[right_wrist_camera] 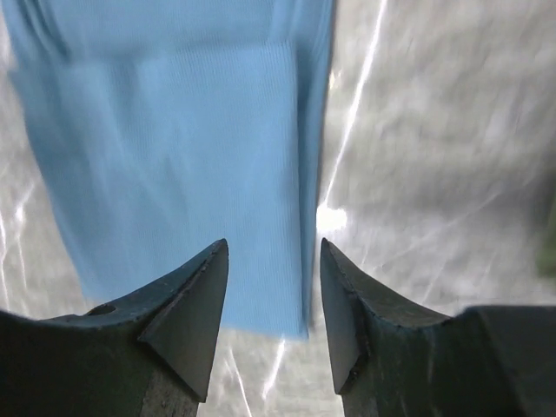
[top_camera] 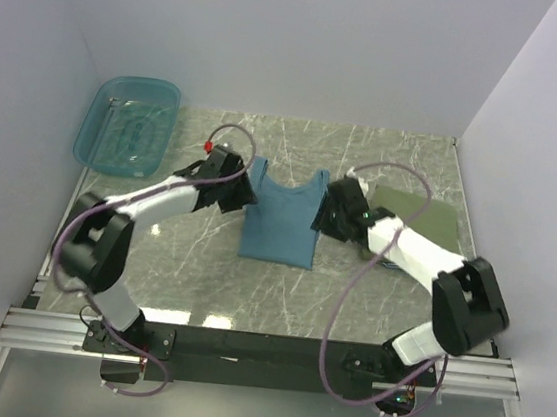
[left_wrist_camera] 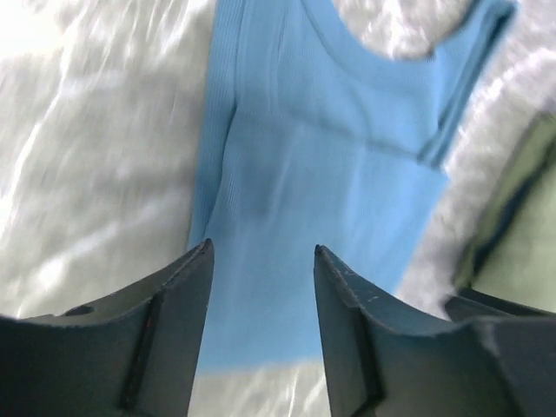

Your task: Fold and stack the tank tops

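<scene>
On the table point(top_camera: 395, 161), centre: teal top point(top_camera: 279, 224), one item, lying flat, straps toward the far wall, hem toward the arm bases. In the left wrist view one long edge looks doubled over.

Right of it, apart: olive top point(top_camera: 416, 216), one item, a flat rectangle partly hidden by the right arm.

Far left corner, well apart from both tops: basin point(top_camera: 127, 123), translucent teal.

Left gripper point(top_camera: 243, 190): at the teal top's left upper edge, by the strap. Fingers spread, nothing between them; its wrist view looks up the cloth toward the straps. It does not touch the cloth.

Right gripper point(top_camera: 326, 214): at the teal top's right upper edge, between the two tops. Fingers spread, nothing held; its wrist view shows the cloth's right edge and bare table beside it.
</scene>
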### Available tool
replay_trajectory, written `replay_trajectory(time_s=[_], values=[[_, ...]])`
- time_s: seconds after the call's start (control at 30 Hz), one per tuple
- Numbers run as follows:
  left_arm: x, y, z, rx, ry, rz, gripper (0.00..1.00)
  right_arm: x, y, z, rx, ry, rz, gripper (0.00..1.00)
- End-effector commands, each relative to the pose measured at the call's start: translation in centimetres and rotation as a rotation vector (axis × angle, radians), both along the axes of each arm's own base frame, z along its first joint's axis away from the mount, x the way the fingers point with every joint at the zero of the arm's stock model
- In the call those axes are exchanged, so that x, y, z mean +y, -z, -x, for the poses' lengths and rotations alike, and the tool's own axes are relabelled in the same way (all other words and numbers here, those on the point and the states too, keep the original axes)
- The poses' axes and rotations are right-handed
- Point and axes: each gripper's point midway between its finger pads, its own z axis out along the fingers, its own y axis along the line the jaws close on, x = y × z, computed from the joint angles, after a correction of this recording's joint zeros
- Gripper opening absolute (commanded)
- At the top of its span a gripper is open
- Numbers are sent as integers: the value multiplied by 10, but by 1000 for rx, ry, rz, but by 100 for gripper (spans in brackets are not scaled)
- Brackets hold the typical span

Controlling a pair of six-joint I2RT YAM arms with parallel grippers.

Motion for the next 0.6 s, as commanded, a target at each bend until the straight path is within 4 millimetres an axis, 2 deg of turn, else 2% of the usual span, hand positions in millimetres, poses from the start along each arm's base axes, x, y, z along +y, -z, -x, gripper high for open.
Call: replay_trajectory(time_s=[0.0,0.03,0.1,0.2,0.3,0.47,0.57], values=[[7,-26,25,-43,-21,54,54,4,5,34,-17,12,-57,53],[14,-10,41,-2,-31,44,54,6,10,43,-6,6,-76,52],[16,-9,55,-11,-17,68,53,7,19,59,-2,11,-100,52],[13,16,81,22,18,109,52,10,26,68,6,18,-135,52],[8,30,92,45,44,127,53,17,35,75,34,12,-164,51],[-3,39,104,61,78,152,53,23,52,84,73,23,-180,50],[-1,45,105,68,66,131,53,25,57,88,83,29,-194,49]])
